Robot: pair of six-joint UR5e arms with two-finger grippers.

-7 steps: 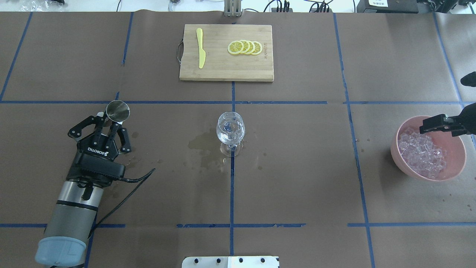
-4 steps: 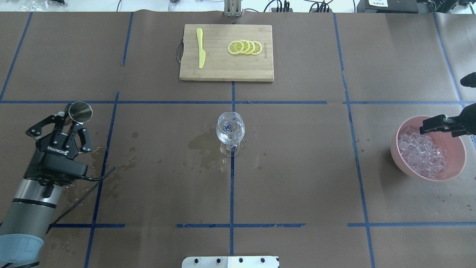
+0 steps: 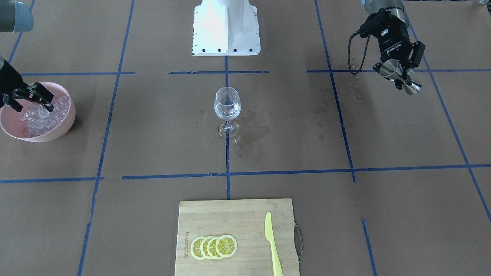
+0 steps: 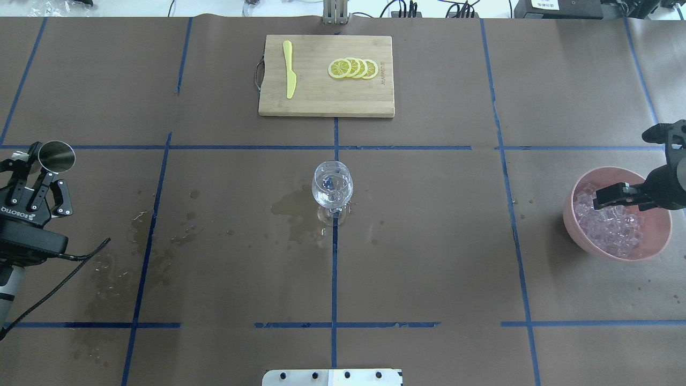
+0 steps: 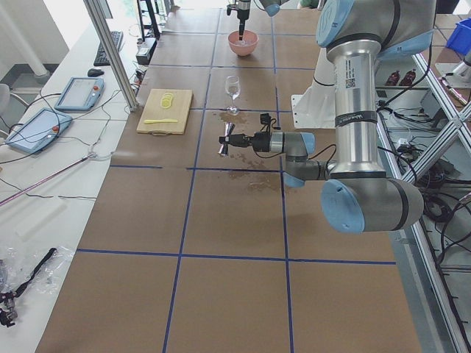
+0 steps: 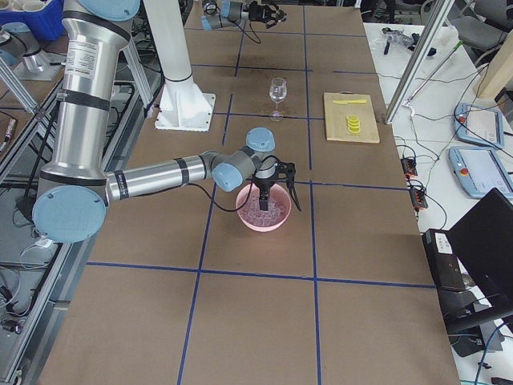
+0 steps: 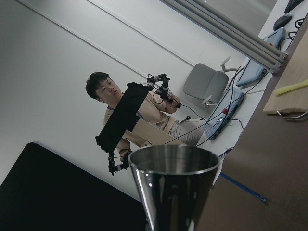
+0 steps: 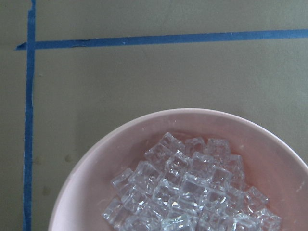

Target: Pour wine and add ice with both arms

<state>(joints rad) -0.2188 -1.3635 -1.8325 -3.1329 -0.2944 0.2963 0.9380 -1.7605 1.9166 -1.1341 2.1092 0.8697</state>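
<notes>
At the table's centre stands a wine glass [image 4: 332, 185] [image 3: 227, 106] with a little clear wine in its bowl. My left gripper [image 4: 43, 172] [image 3: 401, 76] is far out on the left side, shut on a steel jigger [image 4: 56, 156] [image 3: 389, 69] [image 7: 173, 180] held above the paper. A pink bowl [image 4: 656, 238] [image 3: 65, 124] [image 8: 91, 163] on the right holds the ice [image 4: 611, 228] [image 8: 185, 192], a heap of clear cubes. My right gripper [image 4: 621, 167] hangs open over that bowl, one finger [image 4: 611, 194] just above the cubes, with nothing between the fingers.
A wooden cutting board [image 4: 321, 104] at the far middle carries lemon slices [image 4: 353, 68] and a yellow knife [image 4: 289, 69]. Wet patches [image 4: 292, 212] darken the paper beside the glass and towards the left arm. The white base block [image 3: 226, 27] sits at the near edge.
My left arm has swung well to the left, carrying the jigger away from the glass. The right gripper has shifted a little left and lower over the ice, its far finger now showing.
</notes>
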